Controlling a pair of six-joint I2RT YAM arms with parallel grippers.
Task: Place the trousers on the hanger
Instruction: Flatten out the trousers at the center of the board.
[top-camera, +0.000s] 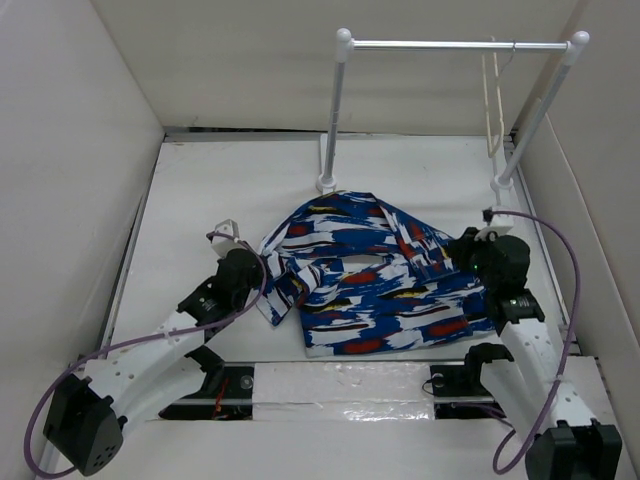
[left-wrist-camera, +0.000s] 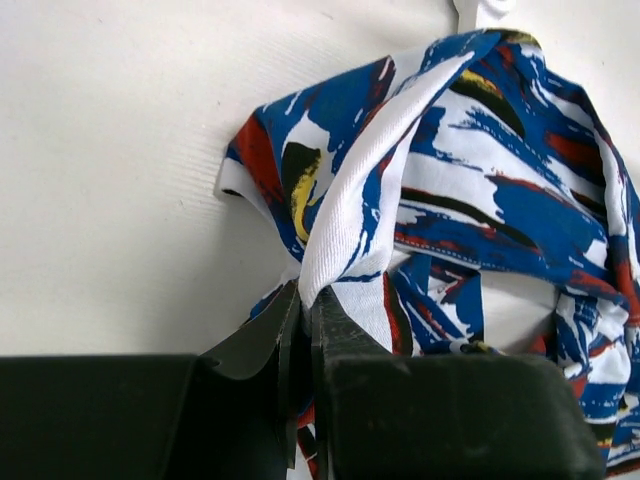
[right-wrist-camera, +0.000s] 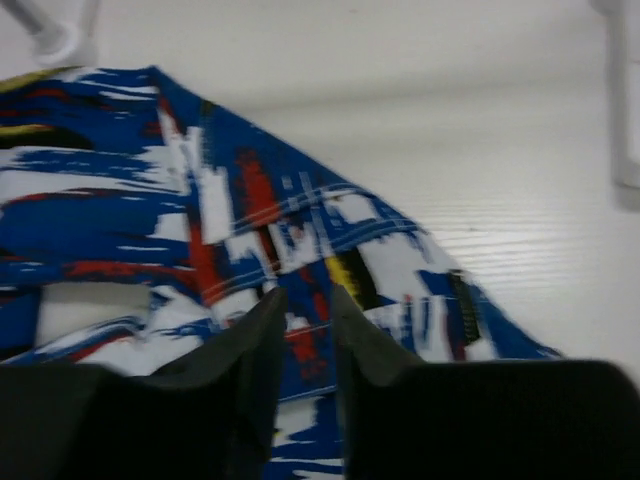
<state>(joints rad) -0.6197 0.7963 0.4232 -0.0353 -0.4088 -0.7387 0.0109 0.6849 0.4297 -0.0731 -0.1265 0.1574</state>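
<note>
- My left hand (left-wrist-camera: 305, 295) is clamped on a fold of the trousers (top-camera: 380, 285), bunched on the surface (top-camera: 200, 180).
- My right hand (right-wrist-camera: 305, 300) stands slightly parted over them, gripping nothing; a one-sided lift could tangle them.
- The hanger (top-camera: 493, 100) hangs on the rail (top-camera: 450, 44), well apart; dragged cloth might knock it off.

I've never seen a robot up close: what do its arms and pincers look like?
White segments, black joints, black bases. A purple cable loops beside the right arm and another beside the left arm. The left gripper and right gripper have dark, tapering fingers.
</note>
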